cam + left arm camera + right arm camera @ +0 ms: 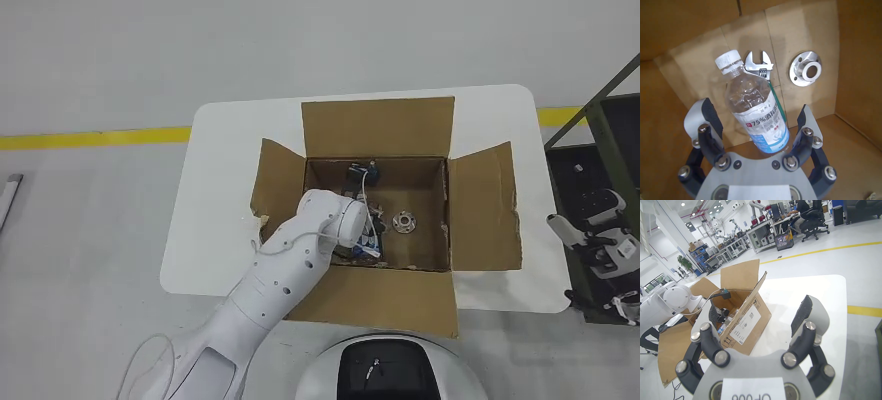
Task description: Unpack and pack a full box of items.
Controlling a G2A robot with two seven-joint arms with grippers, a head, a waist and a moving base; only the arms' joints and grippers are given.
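- two grippers, one box. status, left side first?
- left arm (300, 265) comes in over the near-left corner of the box (485, 205). the box sits with its flaps folded out on the white table (225, 200). left gripper (756, 105) is down inside the box, released. its fingers (712, 115) are spread wide either side of the bottle (757, 113), with a gap on both sides and no contact that i can see.
- bottle position?
- lying on the box floor, in the left half as the top view has it. clear body, and the white cap points away from the wrist. the blue-and-white label is at the end nearest the palm. the bottle lies across the green handle of the wrench (759, 64). the wrench's silver head sticks out just beside the cap, up against the bottle's shoulder.
- anything further right?
- metal flange (806, 69), flat on the cardboard floor with its hub and bore facing up. it's apart from the wrench head, between it and the right wall. nothing rests on it.
- and the right arm?
- right gripper (759, 306) is outside the box, off its right side and well apart from it. it looks toward the labelled outer wall and the table top. released as well: pads (800, 313) wide apart, nothing between them.
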